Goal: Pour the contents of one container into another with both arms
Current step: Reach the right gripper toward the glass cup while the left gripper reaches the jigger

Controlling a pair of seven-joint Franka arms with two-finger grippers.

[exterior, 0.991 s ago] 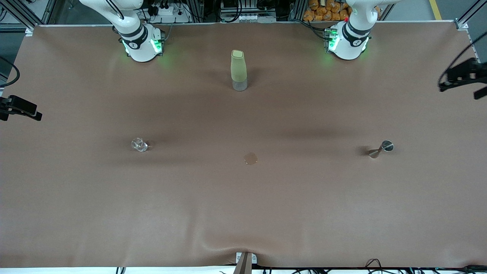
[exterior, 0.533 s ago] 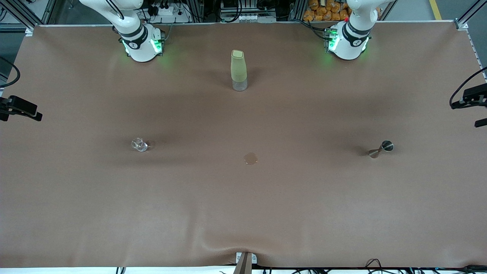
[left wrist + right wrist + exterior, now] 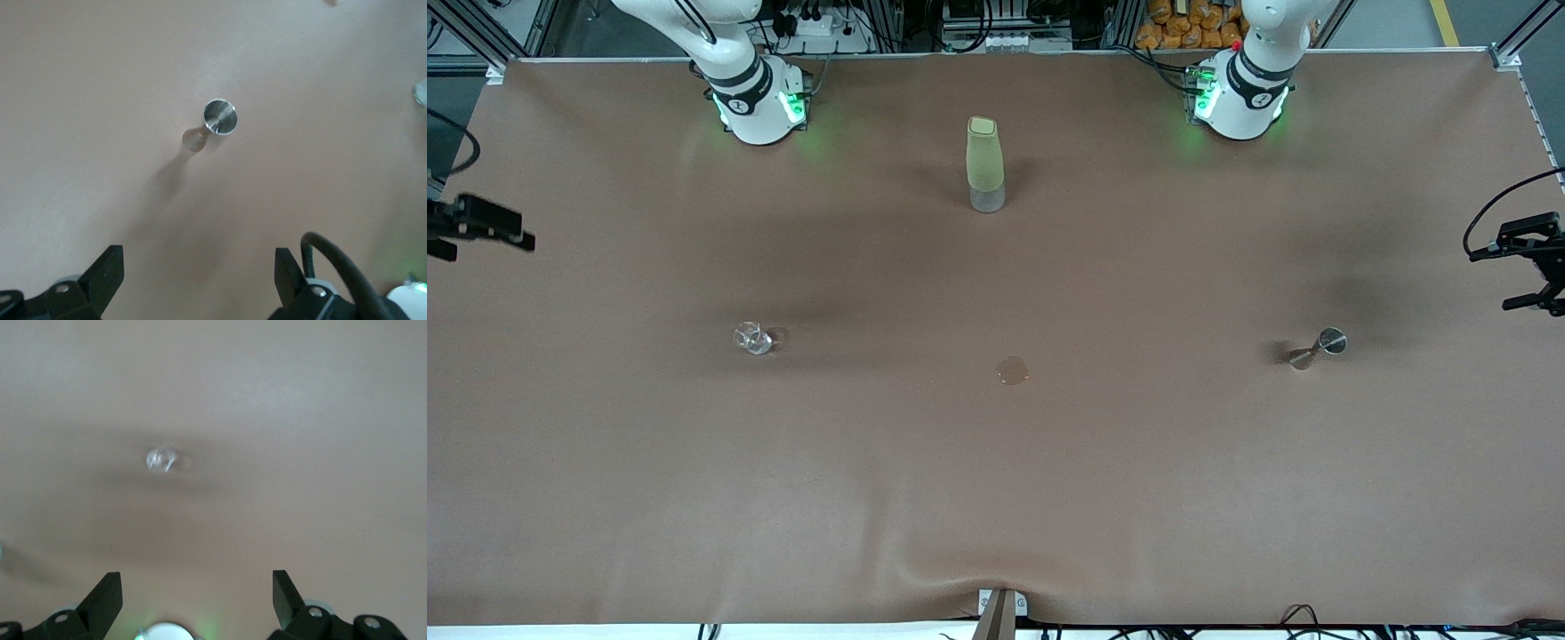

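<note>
a: starting from the hands. the left gripper (image 3: 197, 280) is held up over the table (image 3: 996, 498) at the left arm's end, fingers spread wide, nothing caught between them. the right gripper (image 3: 197, 600) is held the same way over the right arm's end, jaws wide apart and empty.

b: and what's seen out from each one?

a: in the left wrist view, a small steel jigger (image 3: 213, 122) is framed almost dead centre between the fingers but well below them. it's stood upright on the cloth, long axis vertical, open cup facing up. in the right wrist view a small clear glass (image 3: 161, 460) is framed much the same, upright too, though its shape can't be made out well.

b: so the pairing is pretty much settled?

a: looks like it. the jigger (image 3: 1318, 348) is set near the left arm's end, the glass (image 3: 753, 338) toward the right arm's end, well apart, both about equally near the front camera. a tall green bottle (image 3: 985, 176) is stood between the two bases, farther from the camera, and a small round coaster-like disc (image 3: 1013, 370) is laid mid-table. nothing's been grasped yet, so a descent onto each upright piece is probably needed, fingers brought in from the sides.
</note>
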